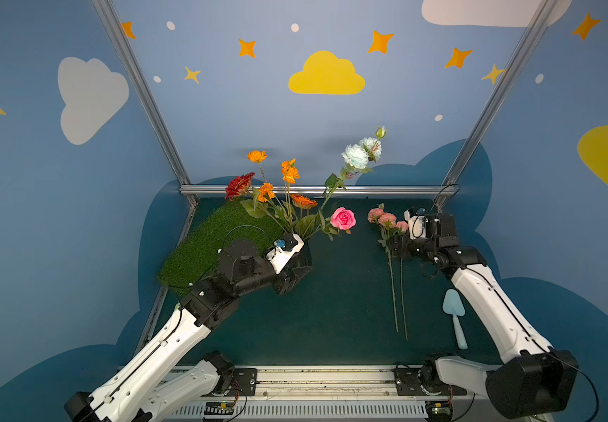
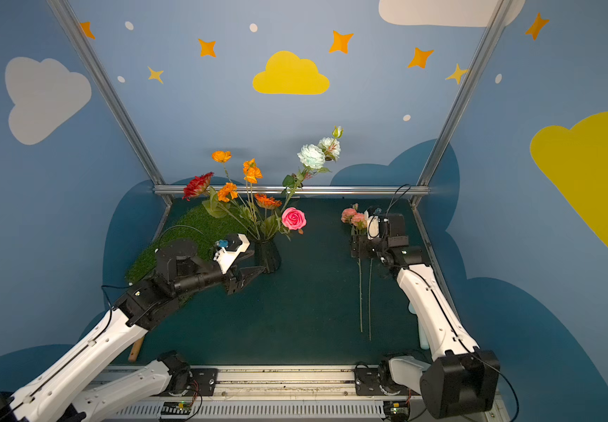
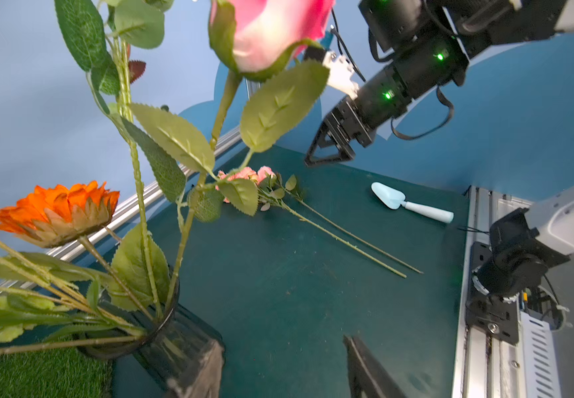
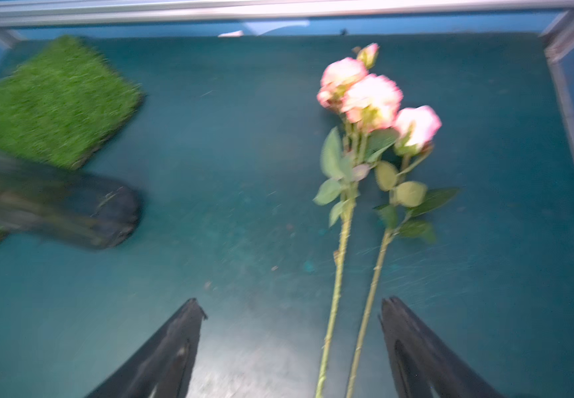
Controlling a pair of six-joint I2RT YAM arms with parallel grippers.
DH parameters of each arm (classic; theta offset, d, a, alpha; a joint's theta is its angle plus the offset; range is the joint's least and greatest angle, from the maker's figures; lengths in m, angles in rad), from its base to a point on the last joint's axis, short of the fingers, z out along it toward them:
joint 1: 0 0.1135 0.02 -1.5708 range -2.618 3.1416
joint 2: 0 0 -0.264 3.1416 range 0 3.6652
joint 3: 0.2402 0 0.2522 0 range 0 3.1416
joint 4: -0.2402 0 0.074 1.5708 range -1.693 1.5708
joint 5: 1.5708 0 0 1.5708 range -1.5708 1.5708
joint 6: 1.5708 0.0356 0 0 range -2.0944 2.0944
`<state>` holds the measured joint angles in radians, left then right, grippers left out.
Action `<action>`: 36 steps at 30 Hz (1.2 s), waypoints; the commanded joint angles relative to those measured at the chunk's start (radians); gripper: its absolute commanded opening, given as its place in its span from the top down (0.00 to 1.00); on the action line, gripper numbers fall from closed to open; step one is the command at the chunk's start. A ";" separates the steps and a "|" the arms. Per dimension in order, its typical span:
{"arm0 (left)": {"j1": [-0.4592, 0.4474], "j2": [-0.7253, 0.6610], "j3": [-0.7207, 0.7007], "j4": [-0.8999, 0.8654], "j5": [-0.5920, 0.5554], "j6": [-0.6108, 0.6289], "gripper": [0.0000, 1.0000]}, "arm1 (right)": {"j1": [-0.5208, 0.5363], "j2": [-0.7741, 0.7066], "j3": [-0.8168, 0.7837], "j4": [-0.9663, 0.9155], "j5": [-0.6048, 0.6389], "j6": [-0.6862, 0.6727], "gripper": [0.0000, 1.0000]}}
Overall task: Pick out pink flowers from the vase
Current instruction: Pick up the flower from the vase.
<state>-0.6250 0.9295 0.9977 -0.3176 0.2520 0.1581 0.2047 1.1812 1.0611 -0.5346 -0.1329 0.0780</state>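
Note:
The dark ribbed vase (image 2: 268, 255) stands at the edge of the grass mat, holding orange, red and white-bluish blooms and one hot-pink rose (image 1: 343, 218) (image 3: 272, 31). My left gripper (image 3: 282, 343) (image 2: 251, 279) is open. One finger rests against the vase's side (image 3: 175, 341) and only bare mat lies between the jaws. Two pink flowers lie flat on the dark mat at the right: a peach-pink branch (image 1: 383, 217) (image 4: 365, 93) and a pale pink rose (image 1: 402, 225) (image 4: 416, 124). My right gripper (image 4: 292, 306) (image 1: 399, 244) hovers open over their stems, touching neither.
A green grass mat (image 1: 204, 248) covers the back left. A light blue trowel (image 1: 454, 314) (image 3: 402, 203) lies on the mat beside the right arm. A wooden handle (image 2: 136, 349) pokes out under the left arm. A metal rail (image 1: 313, 190) borders the back.

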 commanded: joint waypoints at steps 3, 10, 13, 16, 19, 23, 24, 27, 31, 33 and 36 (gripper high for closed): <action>-0.008 0.038 -0.006 0.127 -0.069 0.004 0.43 | 0.065 -0.160 -0.107 0.058 -0.190 -0.039 0.08; -0.014 0.073 -0.013 0.206 -0.099 0.007 0.48 | 0.102 -0.387 -0.233 0.127 -0.311 -0.008 0.08; -0.019 0.097 -0.003 0.216 -0.126 0.027 0.50 | 0.117 -0.450 -0.286 0.156 -0.341 0.014 0.07; -0.023 0.128 0.011 0.224 -0.148 0.050 0.51 | 0.131 -0.480 -0.313 0.148 -0.337 0.033 0.08; -0.032 0.155 0.019 0.252 -0.180 0.070 0.53 | 0.140 -0.511 -0.349 0.182 -0.353 0.063 0.08; -0.033 0.182 0.018 0.298 -0.199 0.079 0.56 | 0.164 -0.531 -0.376 0.235 -0.401 0.097 0.07; -0.035 0.187 0.018 0.309 -0.202 0.083 0.56 | 0.174 -0.537 -0.381 0.243 -0.404 0.098 0.07; -0.036 0.206 0.020 0.333 -0.210 0.097 0.59 | 0.210 -0.562 -0.406 0.256 -0.371 0.090 0.08; -0.035 0.241 0.025 0.362 -0.223 0.114 0.60 | 0.237 -0.585 -0.416 0.258 -0.366 0.085 0.08; -0.035 0.260 0.028 0.375 -0.220 0.127 0.61 | 0.253 -0.593 -0.420 0.270 -0.383 0.079 0.08; -0.035 0.282 0.032 0.394 -0.224 0.138 0.61 | 0.280 -0.600 -0.424 0.284 -0.387 0.072 0.08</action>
<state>-0.6575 1.2003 1.0042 0.0292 0.0402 0.2691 0.4644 0.5945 0.6479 -0.2932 -0.5026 0.1566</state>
